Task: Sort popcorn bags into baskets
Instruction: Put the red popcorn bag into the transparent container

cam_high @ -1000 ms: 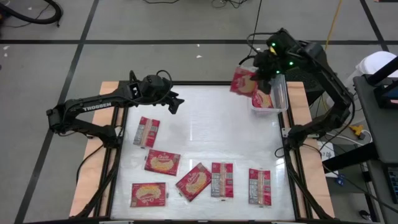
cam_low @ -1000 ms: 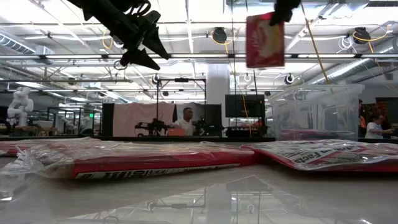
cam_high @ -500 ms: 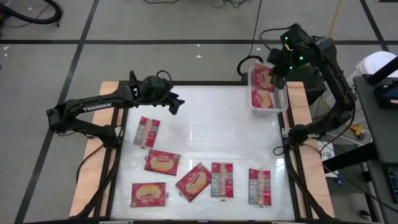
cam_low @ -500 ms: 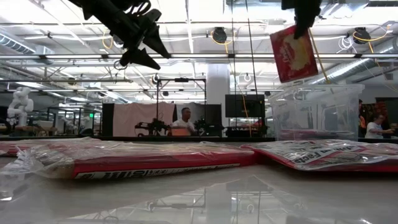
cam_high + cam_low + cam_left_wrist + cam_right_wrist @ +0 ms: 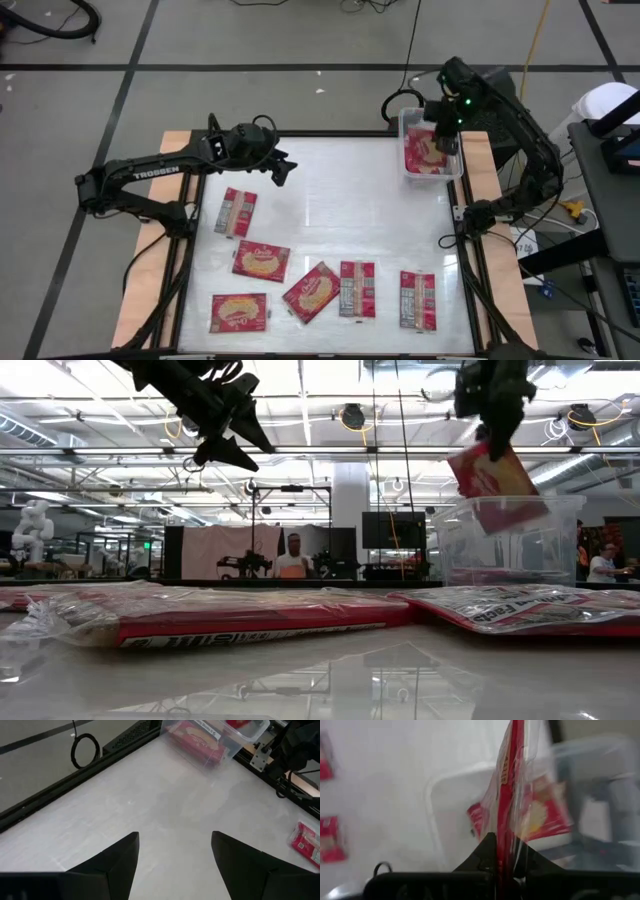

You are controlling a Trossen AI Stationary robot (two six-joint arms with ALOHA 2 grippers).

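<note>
Since one second ago the right gripper [image 5: 441, 128] has carried its popcorn bag [image 5: 497, 482] from the inner side of the basket [image 5: 452, 170] to right above it and has come lower, so the bag's bottom corner now dips inside the clear walls. The left gripper [image 5: 284, 168] has not moved; it waits with its jaws part open and empty, well apart from the basket, over the table [image 5: 340, 210].

The right gripper is closed on the top edge of the bag, as the right wrist view shows: the bag [image 5: 512, 795] hangs edge-on straight out from between the fingers, so it lies directly below the claw and is tilted. Under it, in the basket, at least one other bag [image 5: 428, 152] already lies flat.

What could go wrong, in my judgement: the bag hangs slanted and near the basket's rim in the low view, so if it is released here a corner may catch on the rim and the bag may lean on the wall or slide out onto the table. The thin wrapper can also stick to a finger for a moment and fall crooked.

Six more bags [image 5: 261, 261] lie on the table, all well apart from the basket, on the side away from it
</note>
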